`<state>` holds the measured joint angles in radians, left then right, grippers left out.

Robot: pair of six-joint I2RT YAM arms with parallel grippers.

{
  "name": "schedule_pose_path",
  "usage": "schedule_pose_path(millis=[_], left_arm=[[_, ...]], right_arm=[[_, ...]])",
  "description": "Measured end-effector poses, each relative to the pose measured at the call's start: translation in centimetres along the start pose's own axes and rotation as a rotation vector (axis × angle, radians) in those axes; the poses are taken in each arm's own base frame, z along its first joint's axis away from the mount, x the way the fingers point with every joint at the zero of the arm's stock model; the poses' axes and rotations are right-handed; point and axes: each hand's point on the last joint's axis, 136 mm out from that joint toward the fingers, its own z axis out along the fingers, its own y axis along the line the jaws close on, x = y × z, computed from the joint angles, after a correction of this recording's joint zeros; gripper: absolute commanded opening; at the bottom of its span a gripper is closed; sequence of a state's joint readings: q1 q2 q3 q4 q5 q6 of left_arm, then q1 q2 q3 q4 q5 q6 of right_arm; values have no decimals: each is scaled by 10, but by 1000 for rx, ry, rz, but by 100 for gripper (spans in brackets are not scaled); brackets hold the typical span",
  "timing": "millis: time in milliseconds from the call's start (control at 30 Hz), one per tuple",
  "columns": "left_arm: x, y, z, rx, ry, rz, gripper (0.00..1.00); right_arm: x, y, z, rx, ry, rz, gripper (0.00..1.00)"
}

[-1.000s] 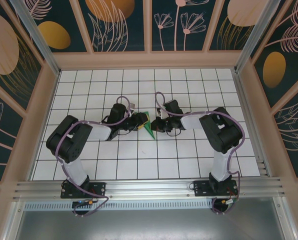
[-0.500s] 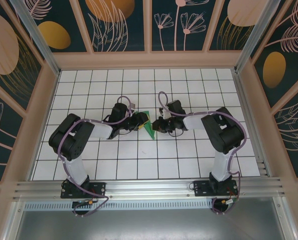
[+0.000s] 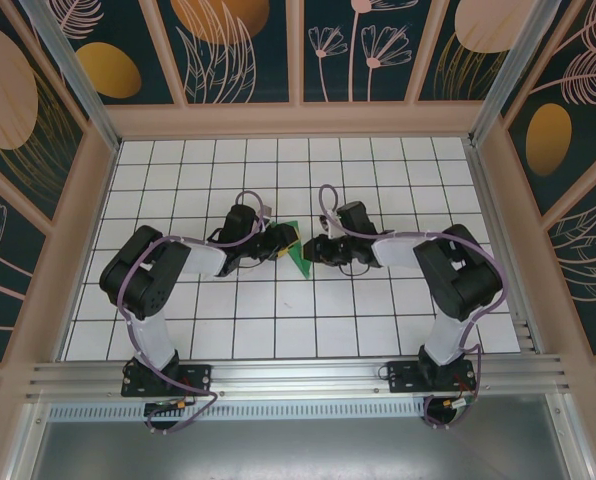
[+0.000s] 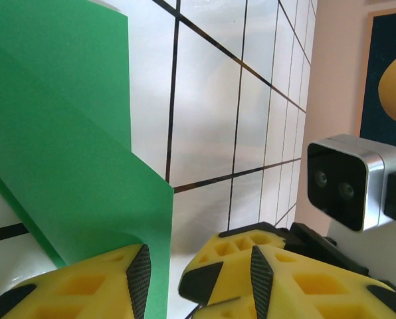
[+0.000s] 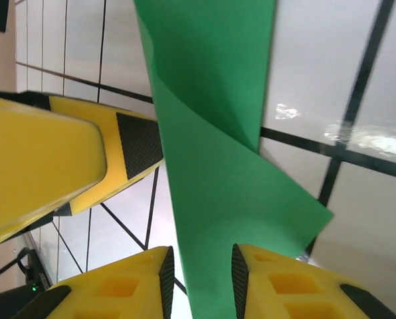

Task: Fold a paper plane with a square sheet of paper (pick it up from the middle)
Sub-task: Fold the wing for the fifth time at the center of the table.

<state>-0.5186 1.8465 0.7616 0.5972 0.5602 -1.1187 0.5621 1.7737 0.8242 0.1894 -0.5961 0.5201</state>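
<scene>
item: square sheet of paper [image 4: 65, 133], bright green, already creased into overlapping layers. located at mid-table, lying nearly flat between two wrists facing each other over the white grid table [image 3: 178, 300].

left gripper [image 4: 173, 262]: yellow fingers part-way apart, with the paper's lower edge lying against one black pad and a sliver of daylight to the other. not visibly pinched.

right gripper [image 5: 201, 249]: middling gap, with the paper running down through it and a thin space beside one pad. loose rather than clamped, by the look.

reason for arrangement, as a judgement: approached from either side to steady both flaps along the fold line, probably for resetting the grip ahead of the next crease. mid-fold, dart shape not finished.

markings: none legible on paper, finger pads or silver wrist camera [image 4: 347, 189]. wall panels [image 3: 228, 40] printed with leaves and orange discs only, no lettering.
</scene>
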Motion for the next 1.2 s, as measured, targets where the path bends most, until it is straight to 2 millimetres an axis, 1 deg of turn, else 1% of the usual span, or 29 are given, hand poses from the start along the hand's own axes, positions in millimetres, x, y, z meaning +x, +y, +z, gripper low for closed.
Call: schedule_pose_path(millis=[167,367,467,633,767,833,900,1000,1067,1200], left_arm=[[0,0,0,-2,1,-2,45],[-1,1,0,-4,-3,-3,40],[-2,1,0,-8,-12,-2,39],[-3,1,-1,-10,-21,-2,38],[-5,-3,-6,-10,-38,0,40],[-7,-5,-9,-15,-52,4,42],[-10,-9,-14,-21,-72,12,46],[-17,-11,-23,-32,-101,28,51],[-27,-8,-35,-52,-136,42,56],[-52,5,-64,-149,-226,116,72]], right_arm=[[4,6,6,24,5,-57,36],[0,4,13,63,-13,-97,32],[-4,2,18,88,-19,-116,30],[-5,3,28,113,-17,-150,23],[-6,2,31,129,-20,-176,14],[-7,1,30,133,-21,-191,11],[-7,1,30,136,-19,-215,10],[-6,1,31,131,-12,-259,9],[-5,3,30,118,-2,-297,8],[-1,5,29,82,29,-374,5]])
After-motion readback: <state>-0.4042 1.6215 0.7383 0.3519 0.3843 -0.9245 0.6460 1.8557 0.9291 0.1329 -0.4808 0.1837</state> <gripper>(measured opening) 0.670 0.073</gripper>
